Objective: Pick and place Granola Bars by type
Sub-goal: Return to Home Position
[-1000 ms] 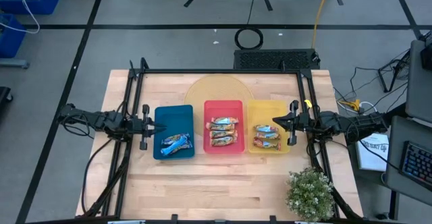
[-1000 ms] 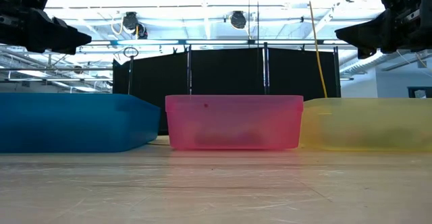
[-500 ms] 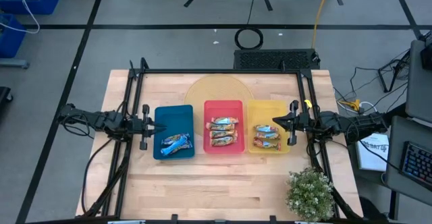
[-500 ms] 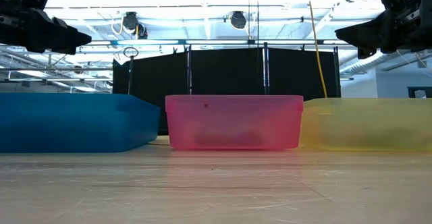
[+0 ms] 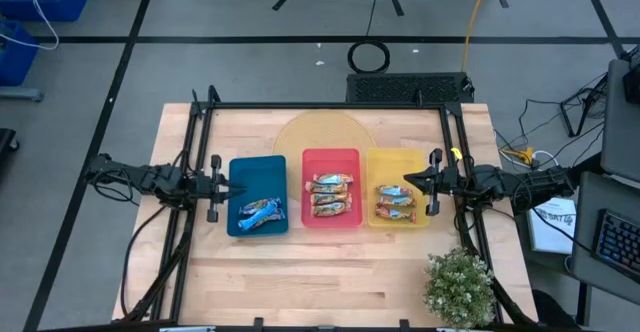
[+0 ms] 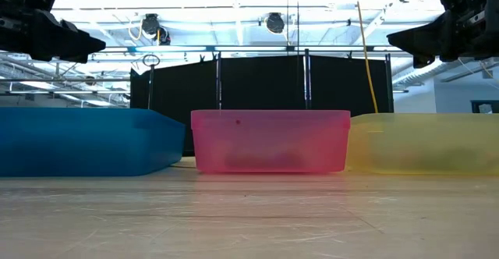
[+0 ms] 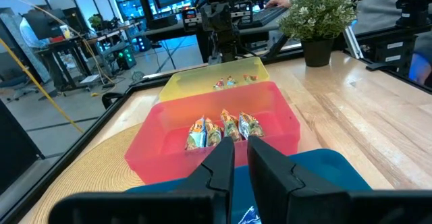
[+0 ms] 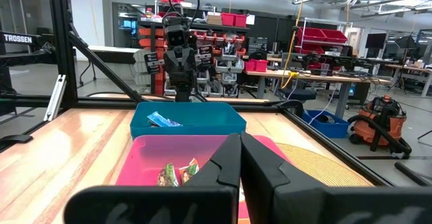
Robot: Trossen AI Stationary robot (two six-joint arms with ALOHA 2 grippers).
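Three trays stand side by side on the table: blue (image 5: 257, 177), red (image 5: 331, 162) and yellow (image 5: 397, 162). Bright blue bars (image 5: 260, 211) lie in the blue tray. Tan-and-light-blue bars (image 5: 331, 195) lie in the red one (image 7: 223, 131). Red-orange bars (image 5: 396, 202) lie in the yellow one. My left gripper (image 5: 232, 189) hangs slightly open over the blue tray's left edge, well above it (image 6: 92, 47). My right gripper (image 5: 407, 181) hangs shut over the yellow tray, equally high (image 6: 392, 37). Neither holds anything.
A potted plant (image 5: 460, 284) stands at the table's near right corner. A round woven mat (image 5: 322, 132) lies under the trays' far ends. Black frame rails (image 5: 330, 105) run along the far, left and right sides. Bare wood (image 5: 320, 272) stretches in front of the trays.
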